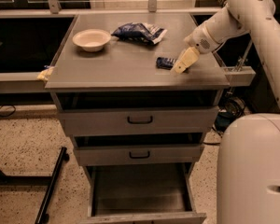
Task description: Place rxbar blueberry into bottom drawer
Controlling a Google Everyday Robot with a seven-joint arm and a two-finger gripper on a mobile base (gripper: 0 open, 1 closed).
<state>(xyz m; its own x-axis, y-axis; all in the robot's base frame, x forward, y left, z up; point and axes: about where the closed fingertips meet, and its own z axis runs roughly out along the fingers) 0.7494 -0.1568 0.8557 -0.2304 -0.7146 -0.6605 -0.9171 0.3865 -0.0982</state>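
Note:
The rxbar blueberry (pixel 164 63), a small dark navy bar, lies flat on the grey cabinet top (pixel 126 66) toward its right front. My gripper (pixel 183 62) hangs from the white arm and sits right over the bar's right end, partly hiding it. The bottom drawer (pixel 140 190) is pulled out wide below the two shallower drawers and shows a plain grey floor with nothing in it.
A white bowl (pixel 91 39) and a blue-and-white snack bag (pixel 139 32) sit at the back of the cabinet top. The top drawer (pixel 140 120) and middle drawer (pixel 139 154) stand slightly out. My white base (pixel 254 171) fills the lower right. A black stand leg (pixel 51 185) is at lower left.

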